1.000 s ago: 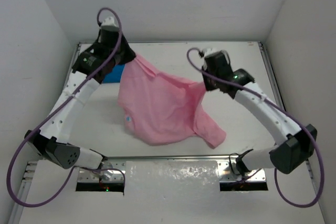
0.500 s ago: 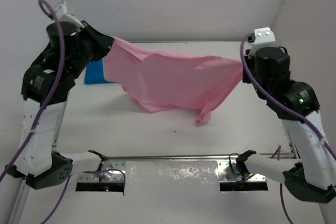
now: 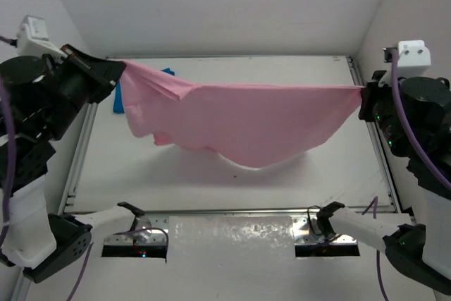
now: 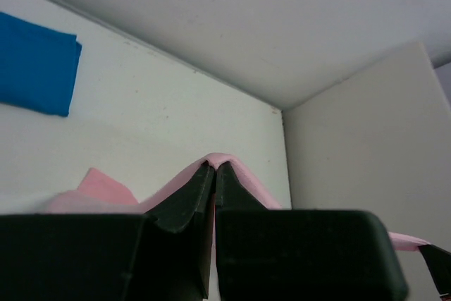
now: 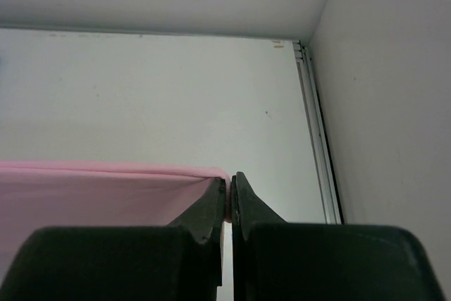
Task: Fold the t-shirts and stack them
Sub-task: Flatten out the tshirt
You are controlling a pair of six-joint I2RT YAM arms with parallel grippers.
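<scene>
**Pink t-shirt (image 3: 246, 121) held spread in the air between both arms, above the table (image 3: 211, 188)**

The left gripper (image 3: 118, 72) has its jaws pinched tight on one end of the pink cloth and sits over the table's far-left corner. The right gripper (image 3: 361, 100) is clamped the same way on the other end, over the right edge and close to the side wall (image 3: 405, 5). The shirt's top edge runs almost taut between them, and the rest sags toward the middle of the table. The blue t-shirt (image 4: 32, 65) lies folded flat near the far-left corner, partly hidden behind the pink cloth in the overhead view. Bare tabletop shows along the near edge and under the right half of the cloth.
</scene>
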